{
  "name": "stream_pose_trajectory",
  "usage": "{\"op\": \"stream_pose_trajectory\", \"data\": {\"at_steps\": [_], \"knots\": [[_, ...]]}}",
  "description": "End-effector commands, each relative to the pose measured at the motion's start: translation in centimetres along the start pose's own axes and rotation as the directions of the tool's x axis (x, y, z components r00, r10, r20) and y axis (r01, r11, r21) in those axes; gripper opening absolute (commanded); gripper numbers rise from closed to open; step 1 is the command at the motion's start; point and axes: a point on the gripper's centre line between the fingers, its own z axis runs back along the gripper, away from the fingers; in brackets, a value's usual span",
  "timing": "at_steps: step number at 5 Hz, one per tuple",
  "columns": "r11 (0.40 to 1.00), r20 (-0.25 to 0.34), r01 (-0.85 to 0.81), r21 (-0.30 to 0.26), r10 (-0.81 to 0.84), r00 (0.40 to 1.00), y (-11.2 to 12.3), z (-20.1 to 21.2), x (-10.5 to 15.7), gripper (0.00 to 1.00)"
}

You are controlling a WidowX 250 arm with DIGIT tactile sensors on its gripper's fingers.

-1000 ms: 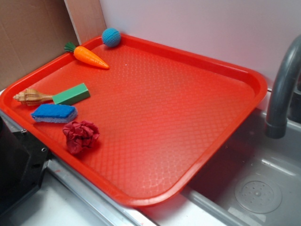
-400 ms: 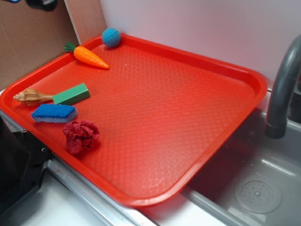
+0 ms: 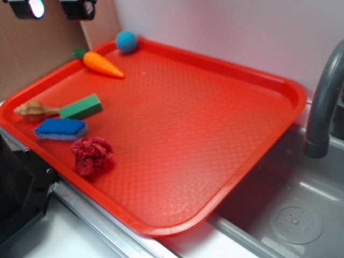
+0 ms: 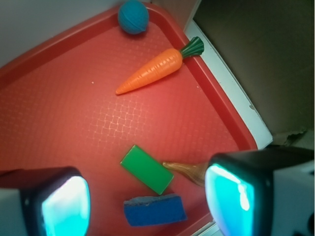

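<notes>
My gripper (image 3: 52, 8) hangs open at the top left of the exterior view, high above the left side of the red tray (image 3: 215, 70). In the wrist view the gripper (image 4: 153, 202) has nothing between its fingers; far below the gap lie a green block (image 4: 146, 169) and a blue sponge (image 4: 154, 210). A brown seashell (image 4: 189, 171) is partly hidden behind the right finger. On the exterior view the green block (image 3: 81, 107), blue sponge (image 3: 61, 129) and seashell (image 3: 33, 109) lie along the tray's left edge.
An orange carrot (image 3: 102, 65) and a blue ball (image 3: 126, 41) rest at the tray's far corner. A crumpled dark red cloth (image 3: 91, 155) lies near the front edge. A grey faucet (image 3: 324, 102) and a sink basin (image 3: 293, 215) are at the right. Cardboard (image 3: 32, 54) stands behind the tray on the left.
The gripper has come down into the exterior view at the top left; one second ago it was out of frame. The objects on the tray have not moved.
</notes>
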Motion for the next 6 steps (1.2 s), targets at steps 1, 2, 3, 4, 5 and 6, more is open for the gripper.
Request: {"op": "stream_pose_trajectory", "data": {"at_steps": [1,2,3,4,5,6], "knots": [[1.0,0.029,-0.017,-0.005,0.017,0.999,0.9,0.7,0.2,1.0],[0.962,0.09,-0.256,0.094,0.247,0.965,2.1,-2.7,3.0,1.0],[0.863,0.152,-0.486,0.141,0.466,0.872,2.8,-5.2,5.4,1.0],[0.778,0.181,-0.614,0.13,0.59,0.787,2.5,-7.0,6.1,1.0],[0.781,0.197,-0.622,0.054,0.602,0.774,2.0,-10.4,6.9,1.0],[0.792,0.184,-0.61,0.037,0.594,0.783,2.9,-12.6,7.2,1.0]]}}
